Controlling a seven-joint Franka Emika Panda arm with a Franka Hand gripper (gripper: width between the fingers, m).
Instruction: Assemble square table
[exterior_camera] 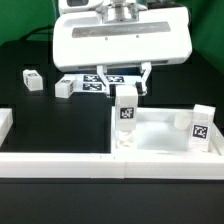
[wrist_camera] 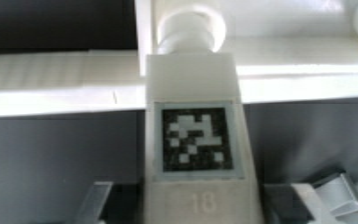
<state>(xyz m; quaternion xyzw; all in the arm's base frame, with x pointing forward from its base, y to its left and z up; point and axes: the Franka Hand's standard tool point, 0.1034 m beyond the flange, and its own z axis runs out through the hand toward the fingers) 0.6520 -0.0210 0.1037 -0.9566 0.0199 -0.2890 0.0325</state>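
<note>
Where the long white bar (exterior_camera: 55, 165) lies nearest, nothing is held. Just behind it the tabletop (exterior_camera: 160, 128) is laid flat, rim upward. At its corner toward the exterior view's left, a leg (exterior_camera: 126, 112) is stood upright over a round socket (wrist_camera: 186, 22), and its upper part appears to be clamped between the jaws of the gripper (exterior_camera: 127, 92). The leg is judged light, rigid and smooth, so it is best taken squarely by its flat sides, lest it be tilted in the socket. A second leg (exterior_camera: 200, 123) is stood at the corner toward the exterior view's right. Farther back, a third leg (exterior_camera: 65, 87), a fourth leg (exterior_camera: 32, 78) and the marker board (exterior_camera: 100, 80) are seen.
</note>
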